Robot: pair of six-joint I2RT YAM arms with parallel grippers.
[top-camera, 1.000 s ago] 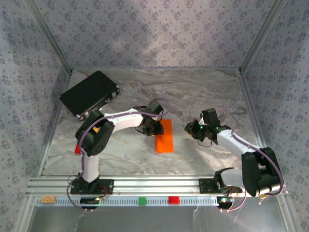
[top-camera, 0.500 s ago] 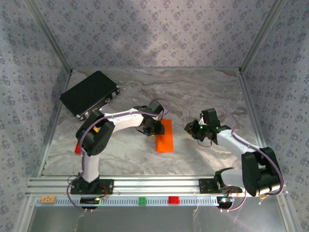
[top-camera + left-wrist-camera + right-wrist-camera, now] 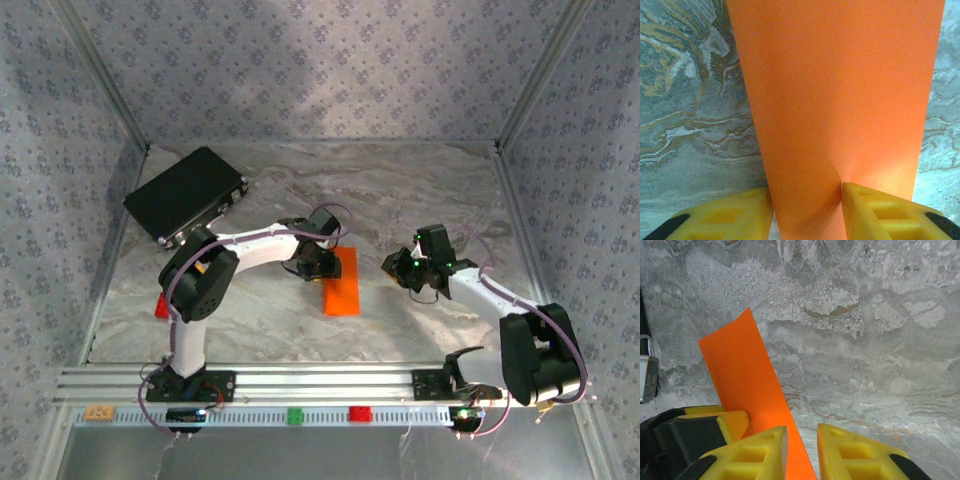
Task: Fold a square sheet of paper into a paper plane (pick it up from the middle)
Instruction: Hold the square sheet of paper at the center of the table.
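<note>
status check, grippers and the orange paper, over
Left gripper straddling end of orange paper, grip unclear. Right gripper slightly open beside it. Paper a narrow rectangle, not yet a plane. Black case far left, no obstacle.

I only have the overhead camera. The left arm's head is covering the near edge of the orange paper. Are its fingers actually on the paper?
Observer: On the left wrist camera the paper runs up between the left gripper's two yellow fingers, one on each side. I can't tell if they squeeze it.
Operator: Is the sheet flat there?
Observer: No, a short crease rises beside one finger, with shadow under it.
Operator: And the right gripper?
Observer: Its wrist camera shows the right gripper with a narrow gap, marble table visible through it, and the paper's corner ahead.
</note>
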